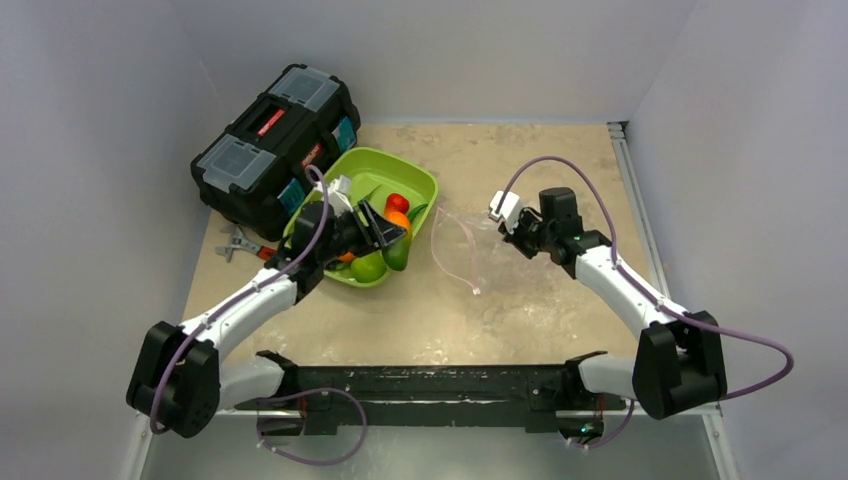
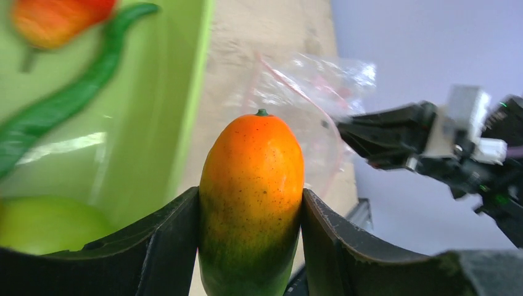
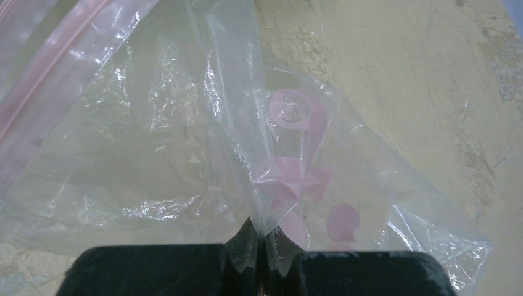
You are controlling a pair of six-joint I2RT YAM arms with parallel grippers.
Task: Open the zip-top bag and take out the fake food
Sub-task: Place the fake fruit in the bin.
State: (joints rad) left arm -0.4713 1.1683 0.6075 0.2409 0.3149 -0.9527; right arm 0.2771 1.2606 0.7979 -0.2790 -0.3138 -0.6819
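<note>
- The clear, crinkly zip-top bag (image 1: 465,245) lies on the mottled beige table (image 1: 520,300), just right of the tray and between the two grippers.
- Its pale pink zip strip (image 3: 49,74) runs along the edge that faces the tray.
- Pink printed marks (image 3: 296,111) show through the film in the right wrist view: a round emblem, a star-like shape and a dot. No writing on them can be read.
- The right gripper (image 3: 259,246) has its black fingers pressed together on a gathered fold of the bag's right side.
- The left gripper (image 2: 250,197) clamps an orange-green plastic mango (image 2: 253,185) upright between its fingers, stem end up, at the tray's near right side.
- The lime-green plastic tray (image 1: 375,175) sits left of the bag and holds the other fake food:
  - a long green pod (image 2: 74,92)
  - a red pepper (image 1: 397,202), and an orange fruit (image 1: 398,220) beside the lime-green ball
  - a lime-green ball (image 1: 368,267) at the near edge
- A black plastic toolbox (image 1: 275,145) with grey lid compartments and teal latches stands at the far left, touching the tray's far side. The writing on its red lid label is too small to read.
- A grey wrench with a red handle (image 1: 238,243) lies on the table near the toolbox's near side.
</note>
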